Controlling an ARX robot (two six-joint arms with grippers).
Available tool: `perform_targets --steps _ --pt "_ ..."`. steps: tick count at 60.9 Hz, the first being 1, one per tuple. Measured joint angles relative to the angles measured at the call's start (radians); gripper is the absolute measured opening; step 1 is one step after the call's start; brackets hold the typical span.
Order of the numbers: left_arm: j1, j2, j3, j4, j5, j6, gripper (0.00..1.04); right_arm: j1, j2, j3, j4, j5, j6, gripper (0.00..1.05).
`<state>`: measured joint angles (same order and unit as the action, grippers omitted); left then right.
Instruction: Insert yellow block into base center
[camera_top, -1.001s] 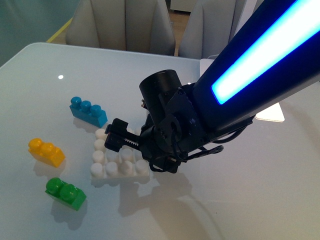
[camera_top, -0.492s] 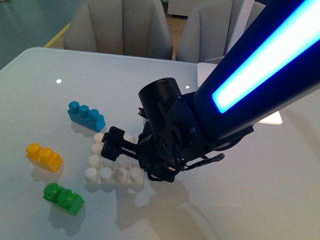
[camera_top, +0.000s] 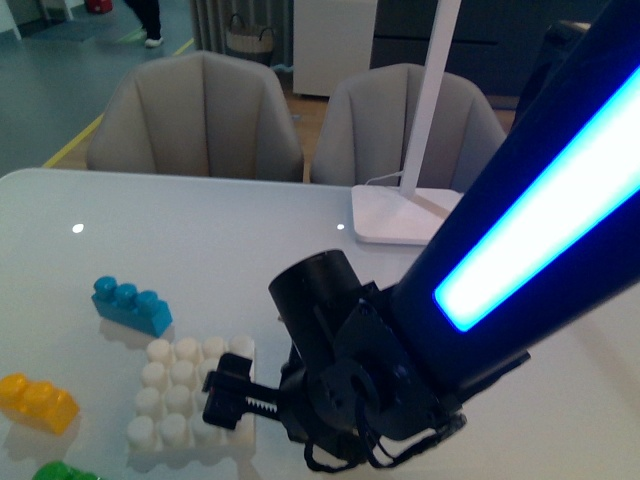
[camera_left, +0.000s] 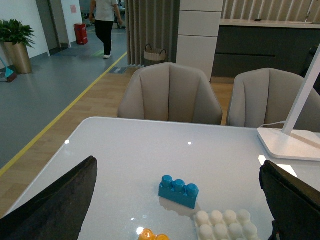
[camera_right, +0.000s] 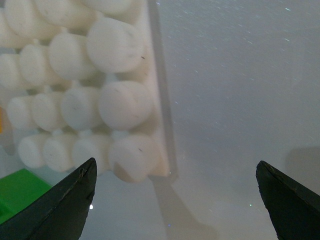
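The right gripper (camera_right: 175, 165) hangs with its fingers spread wide and nothing between them. It is over the table (camera_top: 200, 230), just beside the edge of the base (camera_right: 90, 100). In the front view the gripper and its arm hide the base's right side. The left gripper (camera_left: 177, 161) is also spread and empty, and only its two dark fingers show. The yellow block (camera_top: 35, 400) lies left of the base, apart from it and clipped by the picture edge. The green brick (camera_top: 65, 472) is mostly cut off. The blue brick (camera_top: 130, 305) sits beyond the base.
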<state>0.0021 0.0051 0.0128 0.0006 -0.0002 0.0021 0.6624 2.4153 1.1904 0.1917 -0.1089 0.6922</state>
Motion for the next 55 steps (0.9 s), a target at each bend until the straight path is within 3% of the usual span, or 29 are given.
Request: perform_targets --steps 18,36,55 --pt "0.000 0.000 0.000 0.000 0.000 0.000 0.97 -0.040 -0.162 -0.184 0.138 0.012 0.021 0.96" --pt "0.000 0.000 0.000 0.000 0.000 0.000 0.97 -0.253 -0.366 -0.367 0.274 0.031 0.049 0.96" --pt "0.000 0.000 0.000 0.000 0.000 0.000 0.97 -0.395 -0.729 -0.619 0.380 0.092 -0.029 0.96"
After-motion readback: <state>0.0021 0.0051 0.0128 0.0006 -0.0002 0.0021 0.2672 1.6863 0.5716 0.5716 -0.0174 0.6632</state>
